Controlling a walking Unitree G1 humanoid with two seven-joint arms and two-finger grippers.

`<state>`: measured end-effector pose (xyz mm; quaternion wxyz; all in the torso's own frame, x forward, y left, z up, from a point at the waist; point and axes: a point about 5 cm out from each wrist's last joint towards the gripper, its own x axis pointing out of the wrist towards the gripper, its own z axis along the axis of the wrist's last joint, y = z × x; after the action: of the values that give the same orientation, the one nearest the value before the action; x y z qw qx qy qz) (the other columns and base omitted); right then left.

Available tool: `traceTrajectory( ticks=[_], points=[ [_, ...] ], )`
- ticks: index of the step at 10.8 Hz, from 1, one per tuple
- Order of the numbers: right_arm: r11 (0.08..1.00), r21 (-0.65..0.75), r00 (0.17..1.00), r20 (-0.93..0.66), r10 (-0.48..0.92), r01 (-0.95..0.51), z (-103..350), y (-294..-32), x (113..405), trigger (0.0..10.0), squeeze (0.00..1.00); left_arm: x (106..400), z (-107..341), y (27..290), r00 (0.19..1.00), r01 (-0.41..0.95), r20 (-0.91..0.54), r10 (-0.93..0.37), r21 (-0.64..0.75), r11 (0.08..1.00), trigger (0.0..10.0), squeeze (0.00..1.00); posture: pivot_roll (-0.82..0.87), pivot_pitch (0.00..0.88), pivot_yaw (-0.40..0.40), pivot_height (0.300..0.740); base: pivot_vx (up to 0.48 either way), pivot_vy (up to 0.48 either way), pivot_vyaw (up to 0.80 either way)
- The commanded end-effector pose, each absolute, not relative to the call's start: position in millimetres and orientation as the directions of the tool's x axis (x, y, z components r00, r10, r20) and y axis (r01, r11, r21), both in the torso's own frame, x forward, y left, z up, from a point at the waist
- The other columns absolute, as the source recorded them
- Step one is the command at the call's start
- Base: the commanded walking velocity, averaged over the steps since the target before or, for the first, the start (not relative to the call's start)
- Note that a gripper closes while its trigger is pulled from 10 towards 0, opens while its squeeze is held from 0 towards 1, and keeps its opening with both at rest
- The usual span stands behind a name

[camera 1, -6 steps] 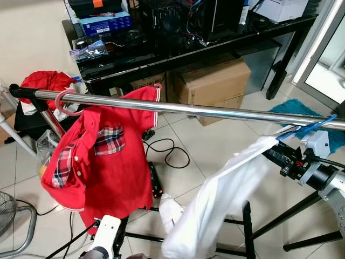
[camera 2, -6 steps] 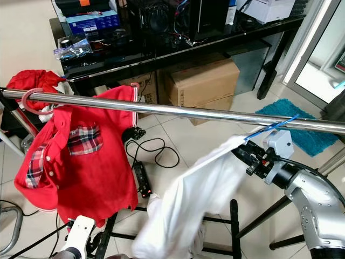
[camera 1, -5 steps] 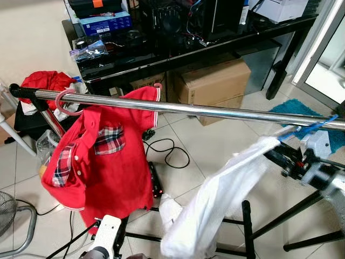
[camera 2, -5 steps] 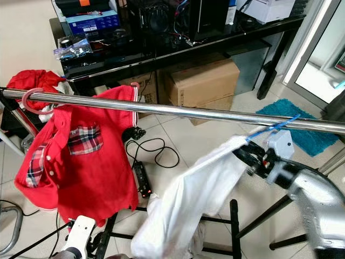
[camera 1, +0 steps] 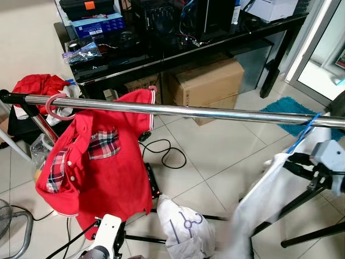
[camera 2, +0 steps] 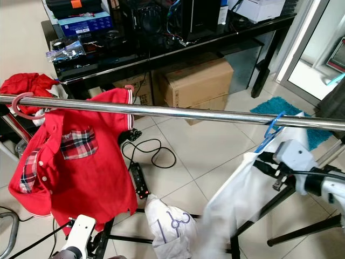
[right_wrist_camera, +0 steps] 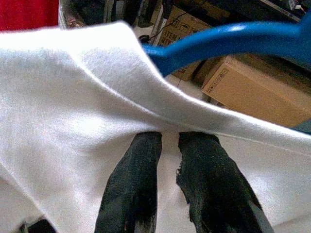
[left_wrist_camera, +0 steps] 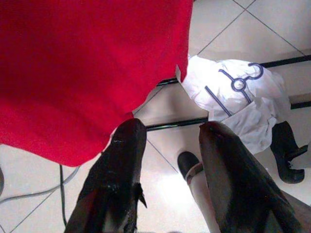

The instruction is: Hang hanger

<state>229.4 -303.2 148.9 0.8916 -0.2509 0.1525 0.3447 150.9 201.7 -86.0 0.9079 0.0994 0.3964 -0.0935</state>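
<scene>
A chrome rail (camera 1: 215, 111) runs across the view. At its left, a red polo shirt (camera 1: 97, 162) hangs on a pink hanger (camera 1: 54, 105). At the right, a blue hanger (camera 1: 304, 129) hooks over the rail, and a white shirt (camera 1: 264, 199) drapes down from it, blurred. My right gripper (camera 1: 292, 161) is at the shirt's shoulder. In the right wrist view, its fingers (right_wrist_camera: 141, 165) pinch nearly together on the white cloth just under the blue hanger (right_wrist_camera: 228, 41). My left gripper (left_wrist_camera: 170, 128) is open, well above the floor at the red shirt's hem (left_wrist_camera: 87, 73).
A white bag (camera 1: 183, 229) with a hanger print lies on the tiles by the rack's black legs (camera 1: 307, 194). A black desk (camera 1: 178, 46) with electronics and a cardboard box (camera 1: 207, 81) stand behind. A cable and power strip (camera 1: 153, 181) lie on the floor. A blue rug (camera 1: 285, 110) is at the right.
The white shirt has dropped from a slanted stretch to hang down under the blue hanger. My right gripper has moved right with it. The camera has shifted slightly.
</scene>
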Motion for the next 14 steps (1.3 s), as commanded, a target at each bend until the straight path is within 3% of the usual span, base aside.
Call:
traceTrajectory(
  ticks=[1, 3, 8, 10, 11, 12, 14],
  points=[
    [0.649, -0.357, 0.735, -0.427, 0.527, -0.672, 159.6, -310.6, 230.8, 10.0, 0.0, 151.1, -86.0, 202.1, 0.665, 0.259, -0.742, -0.092, 0.113, 0.959, 10.0, 0.0, -0.1, 0.048, 0.068, 0.74, 0.0, 0.0, 0.0],
    [0.695, -0.292, 0.747, -0.379, 0.546, -0.657, 181.8, -325.4, 225.8, 10.0, 0.0, 150.9, -86.4, 201.5, 0.661, 0.257, -0.745, -0.089, 0.113, 0.96, 10.0, 0.0, -0.09, 0.046, 0.065, 0.74, 0.0, 0.0, 0.0],
    [0.675, -0.134, 0.62, -0.552, 0.557, -0.726, 164.7, -346.5, 190.1, 10.0, 0.0, 145.6, -88.5, 203.2, 0.645, 0.261, -0.759, -0.086, 0.113, 0.959, 10.0, 0.0, -0.11, 0.048, 0.065, 0.74, 0.0, 0.0, 0.0],
    [0.718, -0.222, 0.702, -0.521, 0.485, -0.66, 175.8, -357.7, 195.4, 10.0, 0.0, 145.6, -88.6, 204.1, 0.641, 0.266, -0.763, -0.086, 0.115, 0.957, 10.0, 0.0, -0.11, 0.047, 0.071, 0.74, 0.0, 0.0, 0.0],
    [0.744, -0.246, 0.759, -0.424, 0.495, -0.622, 197.2, -360.1, 200.8, 10.0, 0.0, 145.5, -88.5, 205.1, 0.638, 0.268, -0.765, -0.085, 0.118, 0.956, 10.0, 0.0, -0.11, 0.046, 0.078, 0.74, 0.0, 0.0, 0.0],
    [0.738, -0.249, 0.767, -0.366, 0.528, -0.627, 214.3, -359.2, 198.6, 10.0, 0.0, 145.0, -88.6, 206.4, 0.635, 0.27, -0.768, -0.083, 0.121, 0.955, 10.0, 0.0, -0.11, 0.047, 0.079, 0.74, 0.0, 0.0, 0.0],
    [0.736, -0.232, 0.75, -0.41, 0.519, -0.636, 209.2, -364.9, 190.0, 10.0, 0.0, 143.6, -89.2, 207.3, 0.629, 0.271, -0.773, -0.08, 0.122, 0.955, 10.0, 0.0, -0.11, 0.054, 0.079, 0.74, 0.0, 0.0, 0.0]
  ],
)
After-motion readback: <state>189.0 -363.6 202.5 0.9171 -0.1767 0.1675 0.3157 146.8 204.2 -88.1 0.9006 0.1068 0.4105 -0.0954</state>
